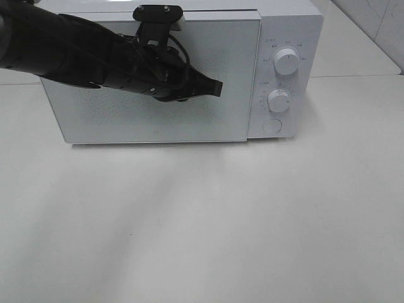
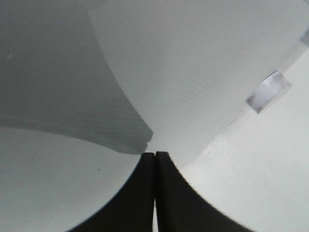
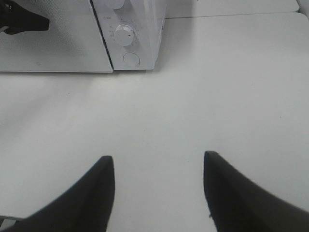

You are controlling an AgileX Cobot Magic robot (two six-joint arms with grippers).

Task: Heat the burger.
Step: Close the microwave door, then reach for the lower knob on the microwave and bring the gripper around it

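A white microwave (image 1: 158, 123) sits closed at the top of the frame on the desk (image 1: 202, 221), left gripper (image 1: 218, 88) pinched empty at its door, right gripper (image 3: 157, 155) spread empty; the burger, unseen, is probably soft, so hold its sides gently.

Table (image 1: 202, 221): white, matte, plain top filling most of the high view. A seam (image 1: 360, 76) runs across it near the far side, dividing two panels. Tiled surface (image 1: 382, 22): pale, thin grout lines, beyond the table's far right corner; wall or floor cannot be told. Light: soft, even, with faint grey shadows on the tabletop.
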